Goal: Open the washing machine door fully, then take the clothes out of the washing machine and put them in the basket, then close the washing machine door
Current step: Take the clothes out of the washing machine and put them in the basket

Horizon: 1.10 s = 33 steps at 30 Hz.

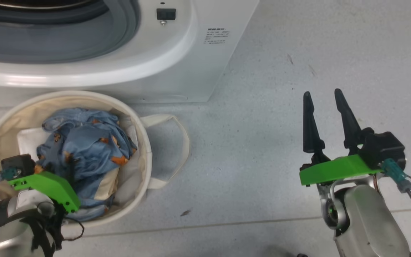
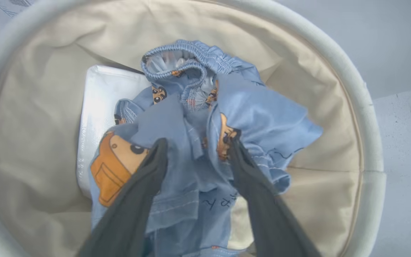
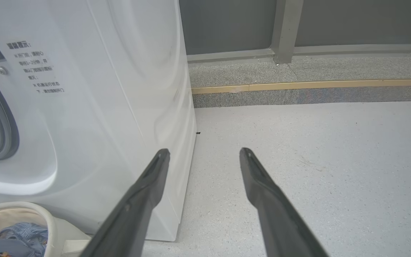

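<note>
The cream basket (image 1: 145,142) stands on the floor in front of the white washing machine (image 1: 177,60). Inside it the light-blue clothes (image 1: 87,142) with orange cartoon prints lie in a crumpled heap. My left gripper (image 2: 197,138) hangs over the basket, pointing down; its fingers are open above the clothes (image 2: 255,114). Off to the right, my right gripper (image 1: 322,94) is open and holds nothing above bare floor, near the washer's corner (image 3: 187,160). The washer's opening with its grey gasket (image 1: 128,25) shows at the top; the door is out of view.
A white folded sheet (image 2: 102,107) lies at the bottom of the basket under the clothes. One loop handle (image 1: 182,142) sticks out on the basket's right. Grey speckled floor (image 1: 262,142) spreads between basket and right arm. A wall and a raised kerb (image 3: 298,85) run behind the washer.
</note>
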Available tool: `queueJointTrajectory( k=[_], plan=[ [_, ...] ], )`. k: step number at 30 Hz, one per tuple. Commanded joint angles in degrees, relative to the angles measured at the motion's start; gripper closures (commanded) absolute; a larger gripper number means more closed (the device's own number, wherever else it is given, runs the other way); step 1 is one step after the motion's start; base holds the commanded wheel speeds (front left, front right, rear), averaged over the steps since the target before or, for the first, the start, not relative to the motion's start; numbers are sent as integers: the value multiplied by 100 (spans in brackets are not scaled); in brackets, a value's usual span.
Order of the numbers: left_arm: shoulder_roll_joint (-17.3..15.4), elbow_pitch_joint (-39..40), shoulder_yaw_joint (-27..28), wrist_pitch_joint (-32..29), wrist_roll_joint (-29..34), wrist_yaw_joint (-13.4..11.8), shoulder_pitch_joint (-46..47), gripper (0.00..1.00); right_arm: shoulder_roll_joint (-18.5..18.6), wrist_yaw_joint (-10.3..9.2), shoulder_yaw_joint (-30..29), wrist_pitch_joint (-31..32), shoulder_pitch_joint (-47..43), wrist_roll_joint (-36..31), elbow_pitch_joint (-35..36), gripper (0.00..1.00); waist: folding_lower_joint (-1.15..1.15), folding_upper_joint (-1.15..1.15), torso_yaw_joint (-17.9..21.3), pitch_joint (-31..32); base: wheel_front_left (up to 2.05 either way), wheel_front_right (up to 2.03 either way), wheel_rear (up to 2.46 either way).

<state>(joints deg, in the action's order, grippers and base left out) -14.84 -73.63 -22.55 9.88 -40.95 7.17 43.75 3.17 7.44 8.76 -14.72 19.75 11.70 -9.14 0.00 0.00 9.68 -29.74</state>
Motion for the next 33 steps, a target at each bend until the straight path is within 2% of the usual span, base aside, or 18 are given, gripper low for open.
queueJointTrajectory(
  k=[1, 5, 11, 16, 22, 26, 30, 33],
  plan=[
    [-283, 13, 113, 103, -16, 32, -39, 0, -29, 5, 151, -28, -3, 47, 122, 0, 0, 0, -3, 104, 0, 0, 0],
    [-353, 33, 11, 264, -15, 32, -140, 0, -29, 5, 261, -28, -26, 114, 10, 0, 0, 0, 6, 410, 0, 0, 0],
    [-683, 554, 78, 498, -165, 32, -189, 0, -29, 5, 327, -28, -156, 158, -179, 0, 0, 0, -78, 977, 0, 0, 0],
    [-1107, 1712, 648, 509, 246, -37, -461, 0, -29, 5, 412, -28, -329, 226, -324, 0, 0, 0, -147, 1534, 0, 0, 0],
    [-1018, 2965, 1482, 510, 698, -121, -1371, 0, -29, 5, 550, -28, -563, 303, -476, 0, 0, 0, -195, 2132, 0, 0, 0],
    [-980, 3460, 1682, 511, 1011, -201, -1986, 0, -29, 5, 617, -28, -721, 315, -577, 0, 0, 0, -219, 2484, 0, 0, 0],
    [-909, 3861, 1910, 511, 1018, -292, -2396, 0, -29, 5, 642, -28, -808, 314, -627, 0, 0, 0, -203, 2696, 0, 0, 0],
    [-907, 4521, 2079, 511, 1096, -341, -2821, 0, -29, 5, 608, -28, -864, 332, -609, 0, 0, 0, -188, 2805, 0, 0, 0]
  ],
)
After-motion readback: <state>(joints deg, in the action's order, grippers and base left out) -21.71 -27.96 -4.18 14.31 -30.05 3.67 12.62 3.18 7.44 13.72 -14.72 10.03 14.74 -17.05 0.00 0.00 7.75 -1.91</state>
